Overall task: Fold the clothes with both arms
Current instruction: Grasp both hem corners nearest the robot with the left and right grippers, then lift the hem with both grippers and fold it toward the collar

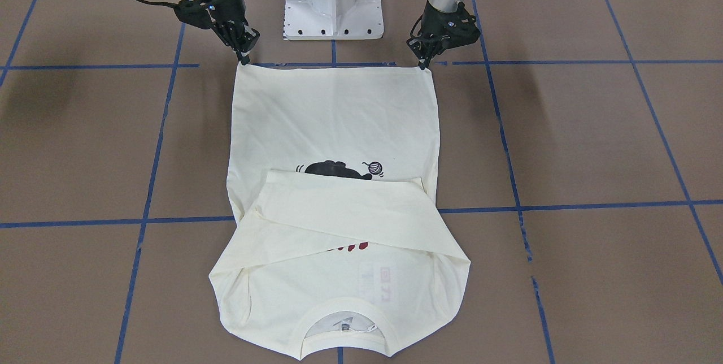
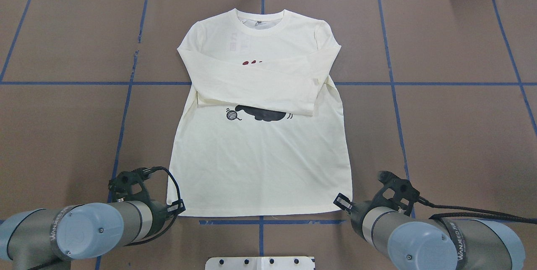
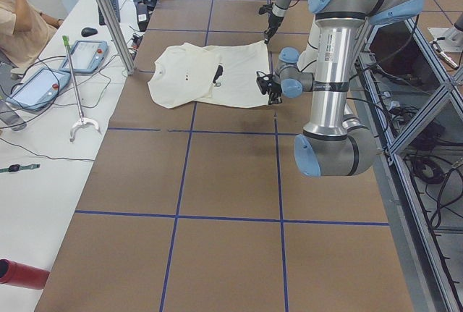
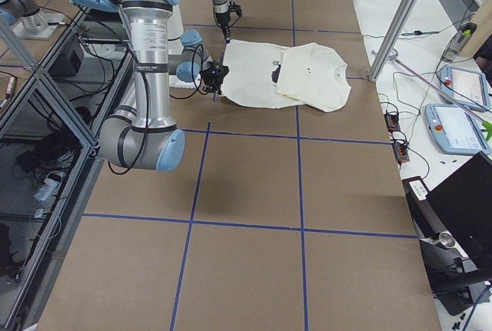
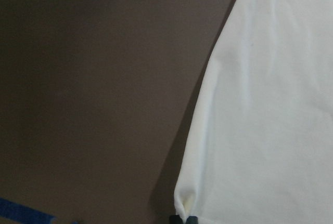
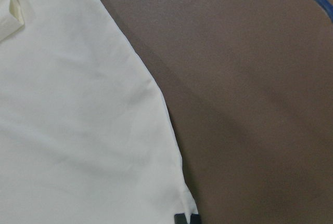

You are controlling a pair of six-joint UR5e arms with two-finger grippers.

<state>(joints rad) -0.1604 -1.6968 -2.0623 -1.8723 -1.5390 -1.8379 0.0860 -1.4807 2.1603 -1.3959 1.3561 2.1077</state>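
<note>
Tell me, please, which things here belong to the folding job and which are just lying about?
Job in hand:
- shirt
- left gripper, pinching one hem corner
- right gripper, pinching the other corner

Lying about:
- red bottle
- grabber stick
- pendants
- mouse
- watch
</note>
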